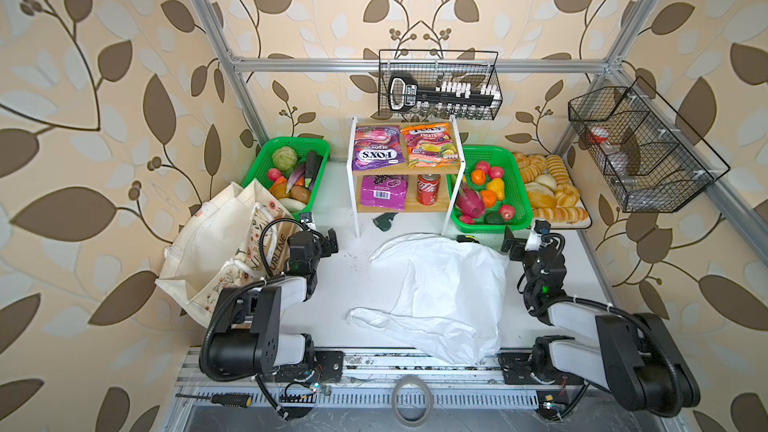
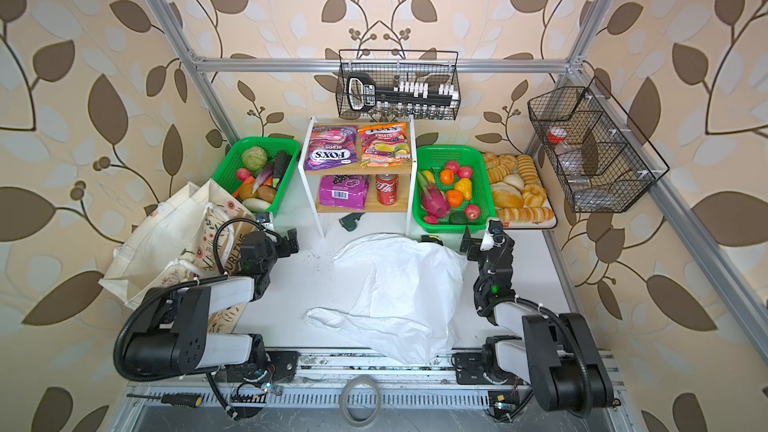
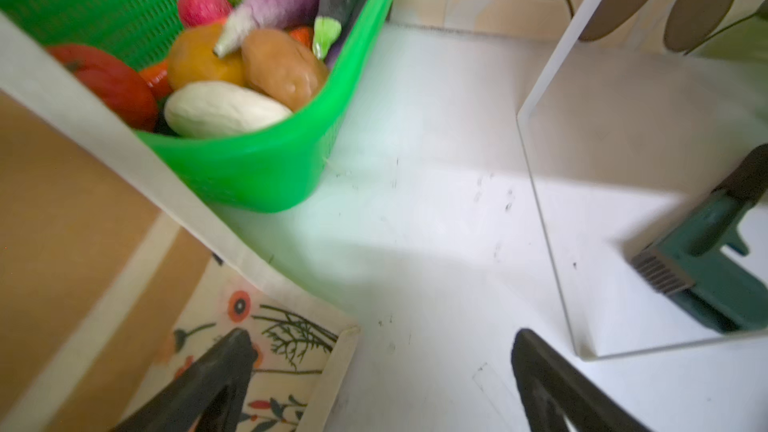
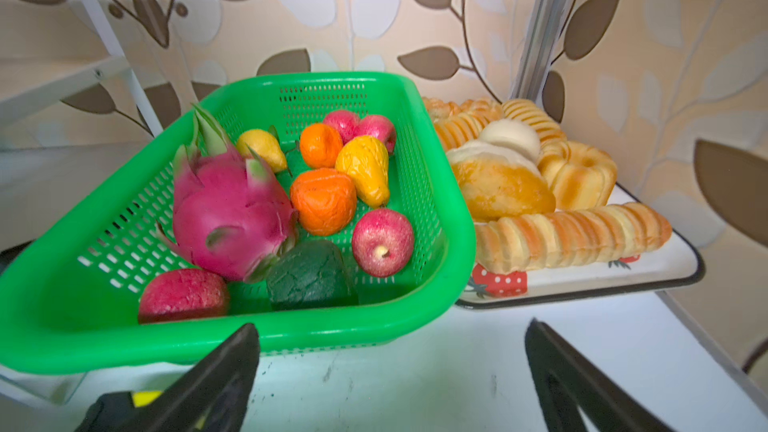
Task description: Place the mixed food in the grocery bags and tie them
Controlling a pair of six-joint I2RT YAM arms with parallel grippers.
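White plastic carrier (image 1: 440, 297) sprawls across the tabletop (image 1: 353, 276), cream floral tote (image 1: 208, 243) slumps at its left edge. Dragon fruit (image 1: 469, 203) lies in the right-hand green basket (image 1: 494, 156), soda can (image 1: 428, 189) on the rack (image 1: 351, 176). Left pincer (image 3: 382, 338) and right pincer (image 4: 392, 328) gape wide, empty.

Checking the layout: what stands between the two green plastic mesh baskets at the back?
A white-framed two-tier wooden shelf carrying sweets packets and a red soda can; both top views show it.

On the tabletop (image 2: 307, 284) the plastic bag (image 2: 399, 297) lies central, the tote (image 2: 166, 234) slumps at the left edge, a rack (image 2: 305, 168) with a can (image 2: 387, 189) and packets (image 2: 330, 153) stands between two baskets (image 2: 226, 172) at the back edge, and left gripper (image 2: 277, 228) and right gripper (image 2: 480, 234) gape.
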